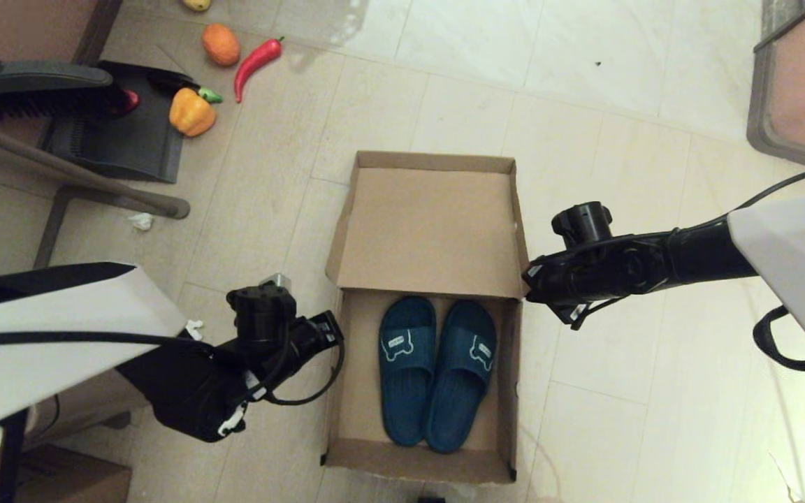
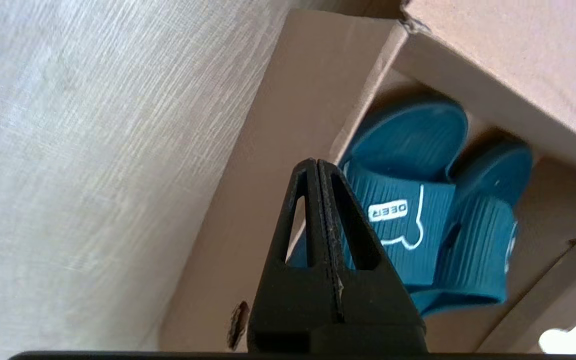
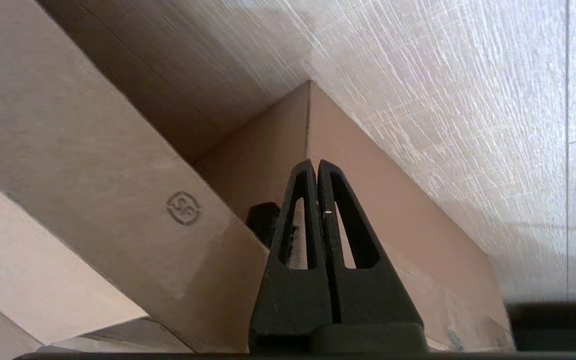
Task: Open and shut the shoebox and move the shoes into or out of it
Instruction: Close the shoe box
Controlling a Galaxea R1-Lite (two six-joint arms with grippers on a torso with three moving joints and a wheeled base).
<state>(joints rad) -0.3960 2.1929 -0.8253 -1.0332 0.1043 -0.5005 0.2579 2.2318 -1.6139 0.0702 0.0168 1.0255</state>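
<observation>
Now shoebox [image 1: 430,230] open, shoes [image 1: 437,370] inside; left tool [image 2: 318,167] closed, empty, beside its left wall; right tool [image 3: 316,167] closed, empty, beside its right wall.

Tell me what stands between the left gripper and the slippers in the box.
Only the shoebox's left cardboard wall: the head view shows the shut left gripper just outside it, the shoes inside.

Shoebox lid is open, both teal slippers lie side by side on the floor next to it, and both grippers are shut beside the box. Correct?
Not quite. The slippers lie inside the shoebox, not on the floor, as the head view shows. The rest holds: lid open, left gripper and right gripper shut, one at each side.
</observation>
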